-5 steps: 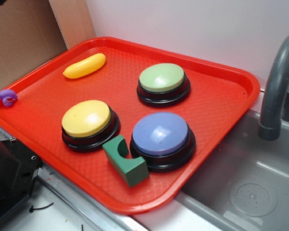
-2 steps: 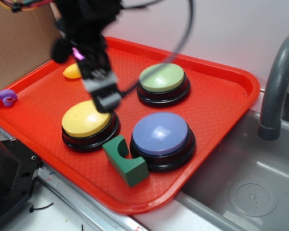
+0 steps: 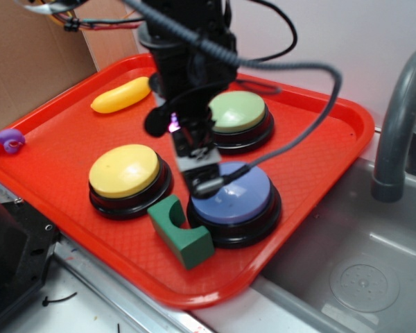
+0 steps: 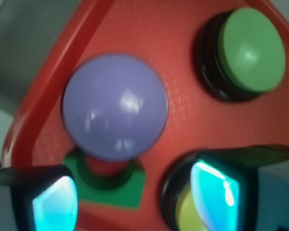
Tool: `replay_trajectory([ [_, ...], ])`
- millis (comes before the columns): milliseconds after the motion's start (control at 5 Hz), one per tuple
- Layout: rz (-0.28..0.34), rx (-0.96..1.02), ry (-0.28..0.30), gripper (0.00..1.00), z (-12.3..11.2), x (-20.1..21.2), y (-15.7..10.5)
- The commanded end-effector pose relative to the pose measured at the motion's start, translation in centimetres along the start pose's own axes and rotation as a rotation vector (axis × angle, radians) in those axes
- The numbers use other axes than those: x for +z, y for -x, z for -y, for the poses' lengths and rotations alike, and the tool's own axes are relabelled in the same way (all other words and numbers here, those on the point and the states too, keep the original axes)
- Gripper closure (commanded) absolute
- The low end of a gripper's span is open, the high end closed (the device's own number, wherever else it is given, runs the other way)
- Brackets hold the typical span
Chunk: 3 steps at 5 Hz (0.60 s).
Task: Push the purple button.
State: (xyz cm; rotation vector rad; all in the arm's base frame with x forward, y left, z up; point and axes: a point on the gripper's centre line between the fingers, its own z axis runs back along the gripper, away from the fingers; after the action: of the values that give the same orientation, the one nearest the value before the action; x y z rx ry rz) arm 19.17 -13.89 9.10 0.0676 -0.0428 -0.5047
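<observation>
The purple button (image 3: 239,200), a large periwinkle dome on a black base, sits at the tray's front right. In the wrist view the purple button (image 4: 114,106) fills the upper left. My gripper (image 3: 204,180) hangs over the button's near-left edge, and I cannot tell whether it touches. In the wrist view the gripper (image 4: 135,204) is open, its two cyan-lit fingers spread wide with nothing between them.
The red tray (image 3: 357,125) also holds a green button (image 3: 237,111), a yellow button (image 3: 123,170), a green arch block (image 3: 184,236) against the purple button, a yellow banana-shaped toy (image 3: 121,95) and a small purple ring (image 3: 10,141). A grey sink (image 3: 353,270) and faucet (image 3: 401,118) are to the right.
The arm came into view from the upper left and moved right and forward, from over the yellow button to over the purple button's left edge. Nothing on the tray has shifted.
</observation>
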Motion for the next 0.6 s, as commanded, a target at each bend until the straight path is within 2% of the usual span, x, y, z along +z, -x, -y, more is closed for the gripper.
replay_trajectory([
  [0,-0.054,-0.065,0.063,0.00,1.3,-3.8,-2.0],
  [200,-0.087,-0.092,0.077,0.00,2.0,-4.6,-2.0],
  [400,-0.061,-0.076,0.052,0.00,1.2,-2.7,-1.7],
])
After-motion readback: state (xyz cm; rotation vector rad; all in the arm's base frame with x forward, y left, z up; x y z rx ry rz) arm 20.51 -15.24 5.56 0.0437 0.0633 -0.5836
